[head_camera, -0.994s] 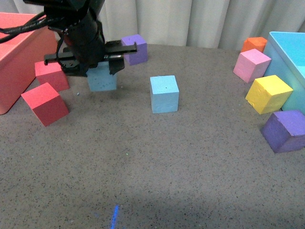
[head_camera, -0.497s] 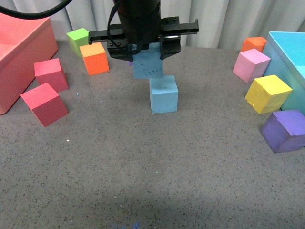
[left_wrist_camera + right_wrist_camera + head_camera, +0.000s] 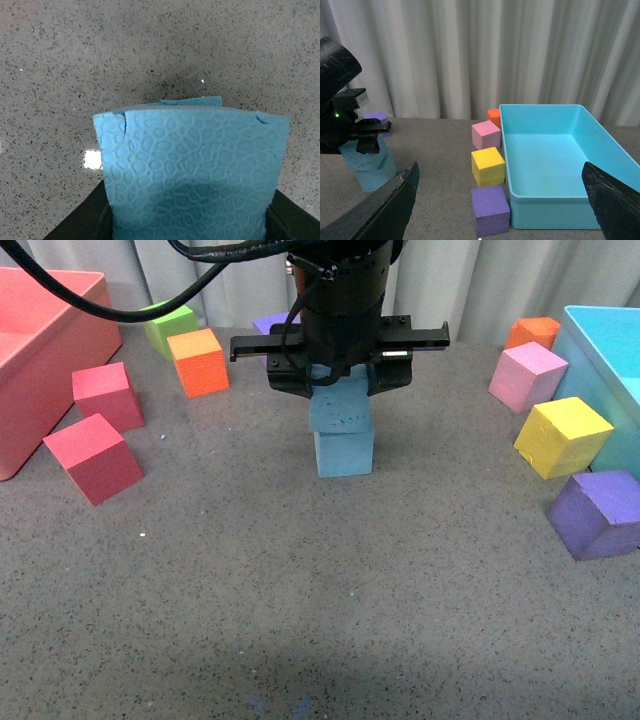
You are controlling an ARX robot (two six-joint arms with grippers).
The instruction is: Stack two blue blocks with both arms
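My left gripper [image 3: 340,368] is shut on a scuffed sky-blue block [image 3: 340,406] and holds it right on top of the second blue block [image 3: 344,452], which sits mid-table. The held block leans slightly left over the lower one. In the left wrist view the held block's pitted face [image 3: 192,170] fills the frame between the black fingers [image 3: 85,220], and a sliver of the lower block [image 3: 195,101] shows beyond it. My right gripper [image 3: 500,210] is open and empty, off to the right; its view shows the stack [image 3: 370,162] far off.
A large light blue bin [image 3: 600,350] stands at the right with orange [image 3: 533,332], pink [image 3: 527,376], yellow [image 3: 562,436] and purple [image 3: 597,513] cubes beside it. A red bin [image 3: 40,350], two red cubes [image 3: 95,455], an orange cube [image 3: 198,362] and a green cube [image 3: 165,324] are on the left.
My left gripper carried the blue block from the left, over to the middle, and lowered it onto the other blue block.
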